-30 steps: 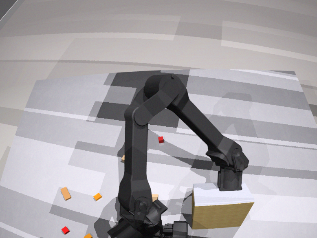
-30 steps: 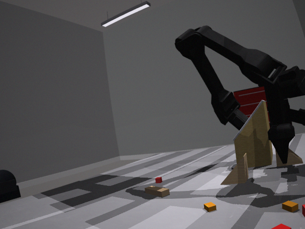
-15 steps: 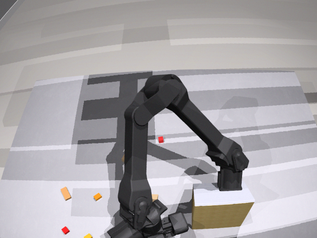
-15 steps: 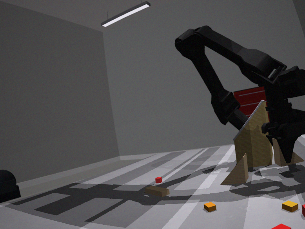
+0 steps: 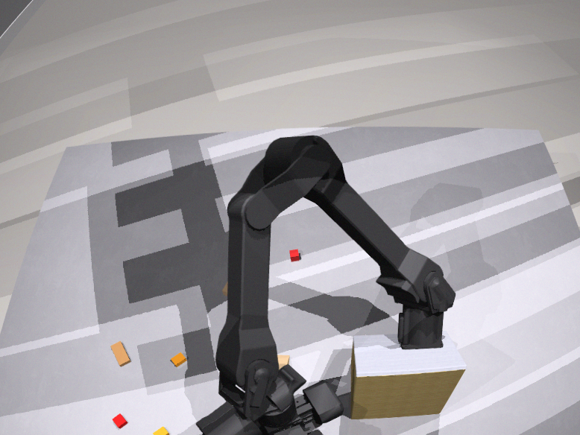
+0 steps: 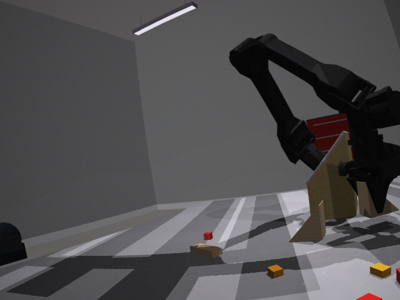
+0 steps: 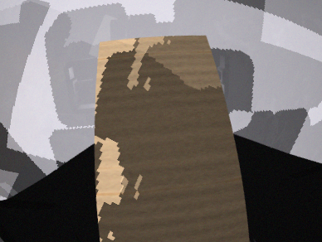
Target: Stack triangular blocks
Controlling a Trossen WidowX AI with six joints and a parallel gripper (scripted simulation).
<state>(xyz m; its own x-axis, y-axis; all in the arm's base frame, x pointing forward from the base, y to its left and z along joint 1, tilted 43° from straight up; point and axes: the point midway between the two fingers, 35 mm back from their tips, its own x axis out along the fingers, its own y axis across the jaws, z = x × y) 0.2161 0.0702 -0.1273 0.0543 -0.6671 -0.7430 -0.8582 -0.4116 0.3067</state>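
One triangular block stands on the table, its sloped face to the left in the exterior view, and is partly hidden by the arm in the top view. My gripper is shut on the other triangular block, to the right of the standing one in the exterior view. The held block slopes down to the right there and sits at or just above the table; contact is not clear. It fills the middle of the wrist view between the dark fingers. In the top view the arm hides it.
A wooden stand with a white slanted top carries the arm's base. Small blocks lie about: red, orange, yellow, another red and a tan one.
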